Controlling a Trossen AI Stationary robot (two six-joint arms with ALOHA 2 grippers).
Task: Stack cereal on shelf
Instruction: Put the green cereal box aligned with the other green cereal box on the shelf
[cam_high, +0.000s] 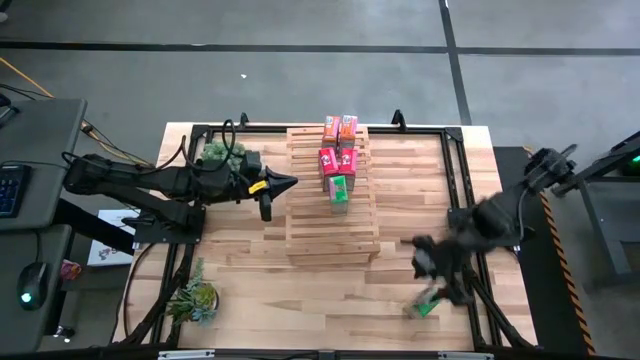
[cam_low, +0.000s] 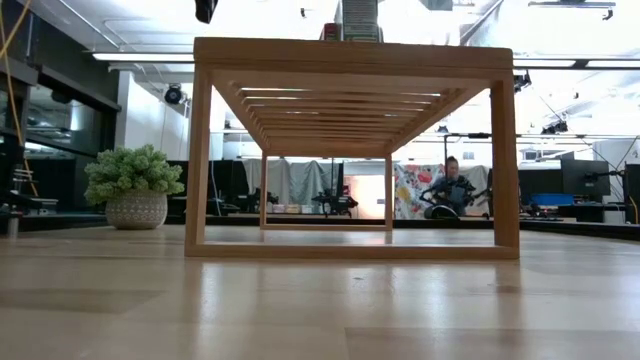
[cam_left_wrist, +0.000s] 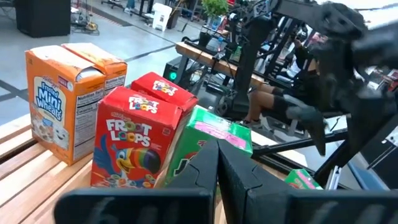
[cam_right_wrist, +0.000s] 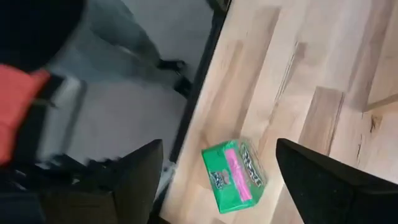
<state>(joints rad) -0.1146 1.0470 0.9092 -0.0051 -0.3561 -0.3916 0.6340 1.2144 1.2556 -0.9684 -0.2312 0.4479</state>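
The shelf (cam_high: 332, 195), a light-wood slatted rack, stands mid-table. On its far half the cereal stands in pairs: orange boxes (cam_high: 340, 127), red boxes (cam_high: 337, 160), then a green box (cam_high: 340, 188). My left gripper (cam_high: 285, 183) is shut and hovers at the shelf's left side, pointing at the green box (cam_left_wrist: 214, 134) without touching it. Another green box (cam_right_wrist: 235, 176) lies flat on the table near the right near corner. My right gripper (cam_right_wrist: 219, 146) is open above it, one finger to either side and clear of it.
One potted plant (cam_high: 222, 152) stands at the far left, under my left arm, and another (cam_high: 195, 298) at the near left. A black frame rail (cam_high: 460, 180) runs round the table, close to the lying green box. A person (cam_low: 452, 190) sits beyond the table.
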